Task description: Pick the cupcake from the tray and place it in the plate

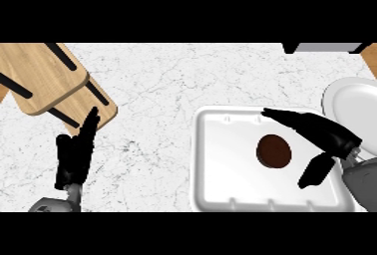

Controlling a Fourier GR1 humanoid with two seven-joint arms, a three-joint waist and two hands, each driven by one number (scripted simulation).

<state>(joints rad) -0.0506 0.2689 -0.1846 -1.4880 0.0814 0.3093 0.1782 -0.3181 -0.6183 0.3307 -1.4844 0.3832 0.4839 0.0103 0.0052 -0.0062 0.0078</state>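
1. White marble-patterned counter (162,79) carries what we count as one tray (221,164), one cupcake (274,151), one plate (353,107) and two wooden boards (52,79) with black stripes.
2. We see the cupcake, dark brown, sitting inside the white tray, near the tray's middle.
3. We find the white plate just beside the tray's upper right corner, partly cut off by the view's right edge; the boards overlap at the upper left, well apart from the tray.
4. Our right hand (324,132) is over the tray's right side, fingers spread apart, long fingers above the cupcake and thumb (315,171) below it; it holds nothing and we cannot tell if it touches the cupcake.
5. Our left hand (76,152) rests at the lower left, fingers straight, pointing up toward the boards, holding nothing.
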